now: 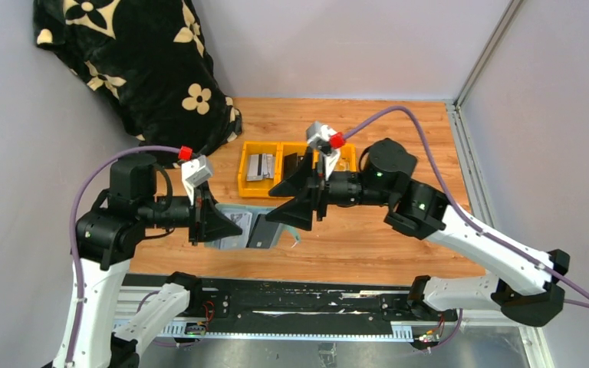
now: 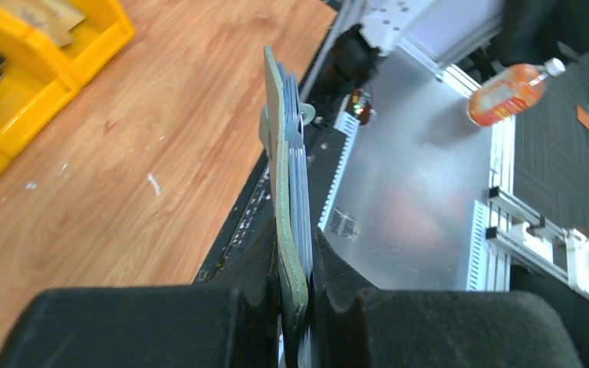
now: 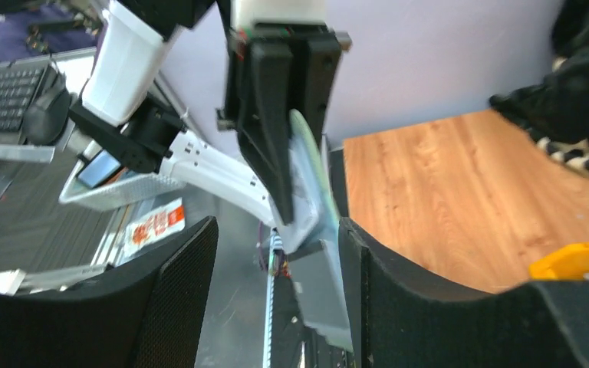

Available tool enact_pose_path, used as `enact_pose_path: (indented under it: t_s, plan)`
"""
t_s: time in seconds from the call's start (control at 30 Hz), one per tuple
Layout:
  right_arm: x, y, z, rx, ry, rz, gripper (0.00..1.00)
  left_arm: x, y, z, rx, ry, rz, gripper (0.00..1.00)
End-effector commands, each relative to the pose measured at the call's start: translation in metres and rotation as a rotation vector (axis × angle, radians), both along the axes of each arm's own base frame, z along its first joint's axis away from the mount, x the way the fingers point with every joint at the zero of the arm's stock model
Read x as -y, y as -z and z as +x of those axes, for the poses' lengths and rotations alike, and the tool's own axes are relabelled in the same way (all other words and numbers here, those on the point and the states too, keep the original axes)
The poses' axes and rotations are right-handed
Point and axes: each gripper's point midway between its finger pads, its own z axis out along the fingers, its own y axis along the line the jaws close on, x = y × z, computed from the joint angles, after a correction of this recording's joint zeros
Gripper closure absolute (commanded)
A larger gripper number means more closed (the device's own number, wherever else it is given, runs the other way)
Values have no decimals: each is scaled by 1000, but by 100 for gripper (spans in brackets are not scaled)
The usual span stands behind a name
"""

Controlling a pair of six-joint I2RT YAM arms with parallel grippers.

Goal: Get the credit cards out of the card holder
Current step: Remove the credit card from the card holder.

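Note:
The grey-green card holder [image 1: 234, 228] hangs open above the table's near edge, with my left gripper [image 1: 228, 225] shut on one end. In the left wrist view the card holder [image 2: 280, 153] stands edge-on between the pads, and the bluish edges of the credit cards [image 2: 301, 161] are stacked against its green cover. My right gripper [image 1: 276, 205] faces it from the right, open. In the right wrist view a dark grey credit card in the holder reaches between the wide-apart fingers of the right gripper [image 3: 276, 261], close to the right-hand finger [image 3: 399, 307].
Yellow bins [image 1: 246, 184] stand behind the grippers on the wooden table, with several grey cards [image 1: 259, 165] lying in the left one. A black cloth with cream flowers [image 1: 138, 69] fills the back left corner. The black rail [image 1: 291, 295] runs along the near edge.

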Motion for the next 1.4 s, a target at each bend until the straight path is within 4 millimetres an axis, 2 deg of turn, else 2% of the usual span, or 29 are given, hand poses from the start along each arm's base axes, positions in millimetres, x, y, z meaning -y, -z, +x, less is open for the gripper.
enact_pose_path:
  t_s: [0.0,0.1,0.2,0.5,0.7,0.77,0.97,1.2,1.37]
  plan:
    - [18,-26,16,-15,141,70,38,-5,9,32,-50,-134,78,100]
    - [2,-15,-6,-114,-5,34,41,-5,12,39,-63,-150,94,100]
    - [-11,-3,-16,-162,-88,33,43,-4,8,38,-60,-136,82,100]
    - [-29,40,-11,-250,-98,-35,50,0,-10,18,11,-52,23,100]
    - [-34,56,-5,-268,-75,-57,51,3,-18,4,17,16,-21,100]
    - [-35,58,-3,-267,-64,-60,51,4,-20,0,20,34,-34,100]
    - [-44,45,-2,-255,-98,-10,55,6,-19,-4,-4,57,-47,99]
    - [-53,43,8,-309,-89,34,75,8,-22,-15,-29,122,-88,87]
    - [-51,42,14,-334,-64,71,89,9,-22,-17,-24,136,-94,73]
